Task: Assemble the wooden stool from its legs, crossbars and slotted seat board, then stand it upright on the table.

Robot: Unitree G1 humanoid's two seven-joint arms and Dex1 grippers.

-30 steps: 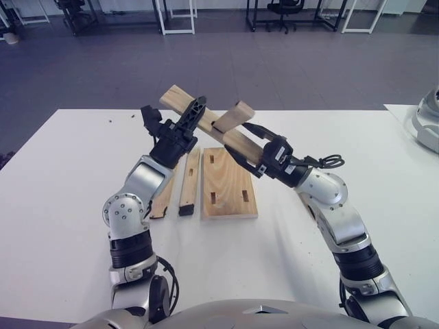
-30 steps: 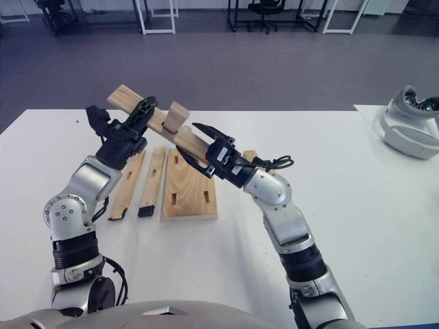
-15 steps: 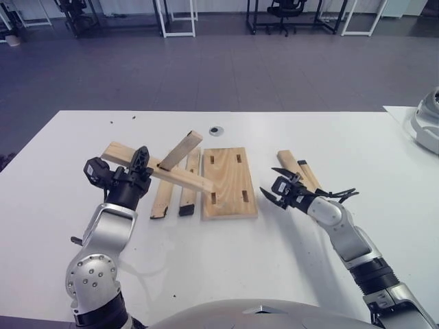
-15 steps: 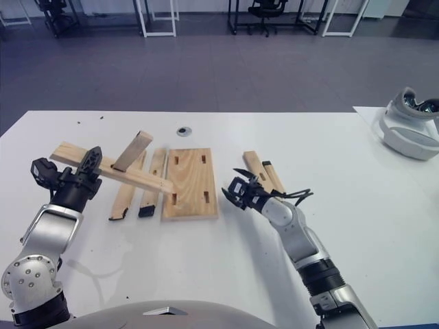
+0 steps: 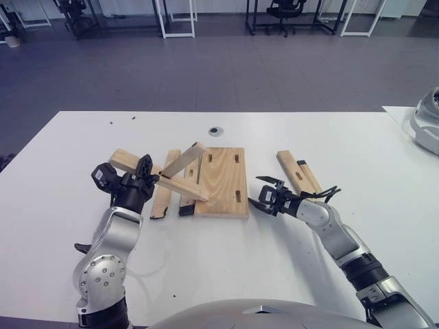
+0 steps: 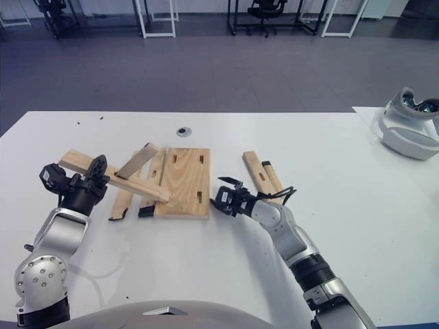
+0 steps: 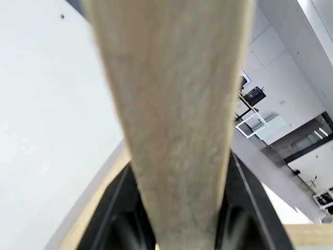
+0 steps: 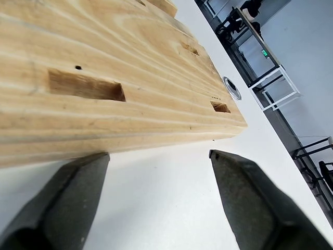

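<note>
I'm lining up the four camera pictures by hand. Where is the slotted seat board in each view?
Left eye view: seat board, centre.
Right eye view: seat board, left of centre.
Left wrist view: cannot tell; the held leg piece stands in front.
Right wrist view: seat board, just beyond the open right gripper.
Shared landmark: the round metal disc past the board's far end.

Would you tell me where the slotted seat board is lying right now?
In the left eye view, the seat board lies flat mid-table, between the loose legs on its left and the open right pincer by its front right corner.
</note>
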